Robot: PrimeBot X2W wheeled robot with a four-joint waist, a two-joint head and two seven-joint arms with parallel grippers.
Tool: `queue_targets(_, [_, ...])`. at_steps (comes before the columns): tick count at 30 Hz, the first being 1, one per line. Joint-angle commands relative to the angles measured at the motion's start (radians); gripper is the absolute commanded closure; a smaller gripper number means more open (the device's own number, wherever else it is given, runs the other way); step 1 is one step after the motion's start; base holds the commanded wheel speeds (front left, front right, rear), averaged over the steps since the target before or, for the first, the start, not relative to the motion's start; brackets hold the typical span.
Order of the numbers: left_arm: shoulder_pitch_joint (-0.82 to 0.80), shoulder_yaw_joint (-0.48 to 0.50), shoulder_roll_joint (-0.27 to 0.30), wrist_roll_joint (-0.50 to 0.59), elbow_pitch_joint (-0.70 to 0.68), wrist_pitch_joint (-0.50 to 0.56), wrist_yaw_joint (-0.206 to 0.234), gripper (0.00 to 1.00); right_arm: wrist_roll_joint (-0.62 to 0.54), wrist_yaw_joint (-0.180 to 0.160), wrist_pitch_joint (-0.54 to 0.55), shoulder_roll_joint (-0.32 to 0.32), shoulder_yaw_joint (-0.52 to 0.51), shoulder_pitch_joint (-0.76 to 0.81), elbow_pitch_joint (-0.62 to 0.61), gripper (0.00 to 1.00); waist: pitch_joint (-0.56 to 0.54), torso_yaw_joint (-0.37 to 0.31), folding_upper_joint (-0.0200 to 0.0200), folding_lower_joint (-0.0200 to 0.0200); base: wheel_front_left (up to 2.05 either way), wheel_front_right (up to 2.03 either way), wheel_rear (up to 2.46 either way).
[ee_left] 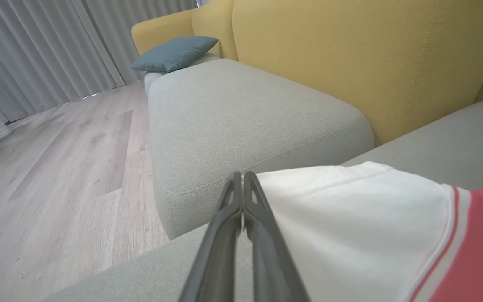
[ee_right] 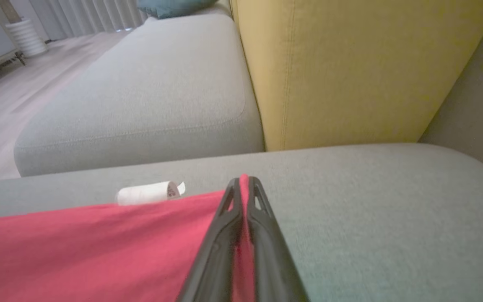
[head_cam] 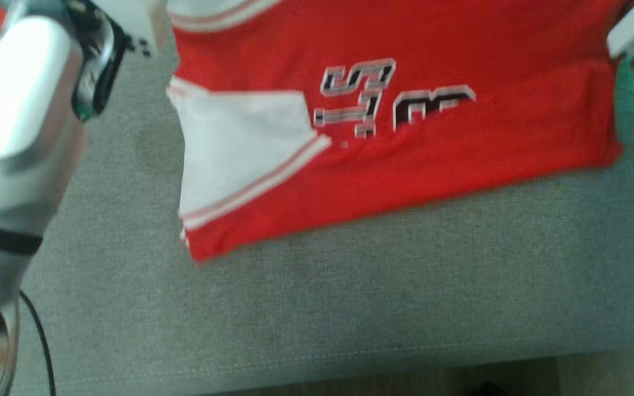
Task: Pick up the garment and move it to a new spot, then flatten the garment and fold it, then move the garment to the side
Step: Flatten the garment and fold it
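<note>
One broad grey cushion carries everything you are working on. A yellow backrest stands up behind it, a second grey cushion sits next to it, and a pale wooden floor lies below its front edge.

The red garment is spread mostly flat on the cushion, well back from that front edge. Its long axis runs along the cushion's length, left to right, but slightly skewed, with the left end nearer the cushion's front edge than the right end. You will find its white sleeve at the left end and its black-and-white lettering around mid-cushion.

Your left gripper is over the cushion's left part with its fingers pressed together. A thin sliver of white shows between them, so it looks to have the sleeve's edge pinched. Your right gripper is over the cushion's right part, also clamped tight, with red cloth nipped between its fingers. A small white roll rests on the cushion against the garment's edge.
</note>
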Motion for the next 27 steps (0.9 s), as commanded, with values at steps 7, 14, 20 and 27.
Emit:
queue_targets(7, [-0.124, 0.045, -0.016, 0.017, 0.099, -0.085, -0.012, 1.00, 0.011, 0.003, -0.092, 0.002, 0.018, -0.070, 0.042, 1.00, 0.001, 0.009, 0.0000, 0.0000, 0.00, 0.00, 0.00])
queue_targets(14, [-0.075, 0.010, -0.029, 0.015, 0.143, -0.119, -0.055, 1.00, 0.070, 0.003, -0.116, 0.004, 0.082, 0.002, 0.072, 1.00, -0.052, 0.017, 0.0000, 0.0000, 0.00, 0.00, 0.00])
queue_targets(20, [0.010, -0.013, 0.003, 0.008, 0.100, -0.123, -0.075, 1.00, 0.152, 0.003, -0.086, -0.021, 0.154, 0.090, 0.042, 1.00, -0.112, 0.022, 0.0000, 0.0000, 0.00, 0.00, 0.00])
queue_targets(27, [0.126, -0.037, 0.057, -0.008, -0.024, -0.080, -0.076, 1.00, 0.225, 0.003, -0.042, -0.073, 0.214, 0.161, 0.007, 1.00, -0.167, 0.029, 0.0000, 0.0000, 0.00, 0.00, 0.00])
